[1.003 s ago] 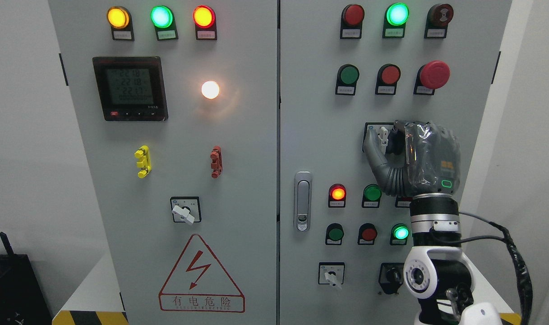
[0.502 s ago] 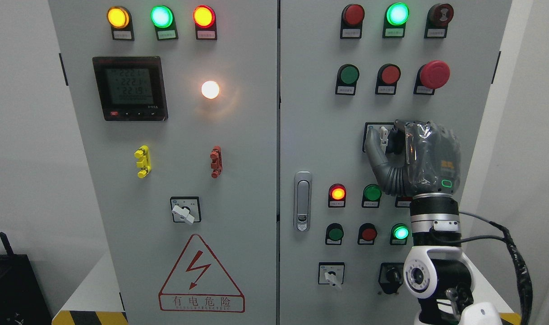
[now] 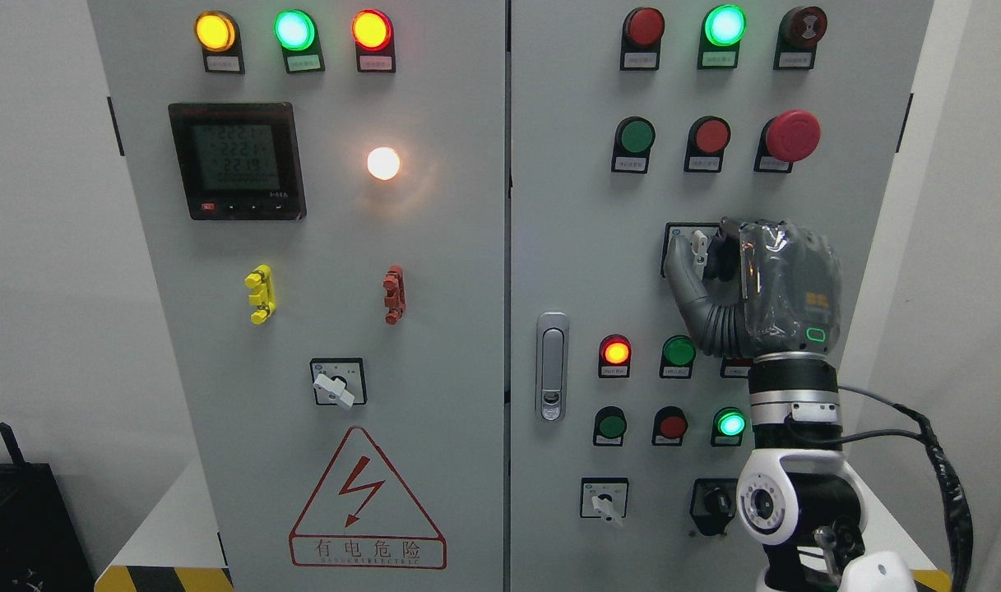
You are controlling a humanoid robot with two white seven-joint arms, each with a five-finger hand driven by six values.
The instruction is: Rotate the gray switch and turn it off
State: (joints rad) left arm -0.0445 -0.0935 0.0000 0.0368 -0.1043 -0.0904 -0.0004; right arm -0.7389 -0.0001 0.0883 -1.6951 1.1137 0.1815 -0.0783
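We see our right hand point(image 3: 751, 284) reaching up from the bottom right to the gray switch point(image 3: 699, 247), which sits in a small black square on the right door of the big gray cabinet point(image 3: 467, 271), under the row with the big red mushroom button point(image 3: 790, 136). Our thumb point(image 3: 683, 275) and curled fingers are closed around the little white knob, which points almost straight up. A round white light point(image 3: 383, 163) glows on the left door.
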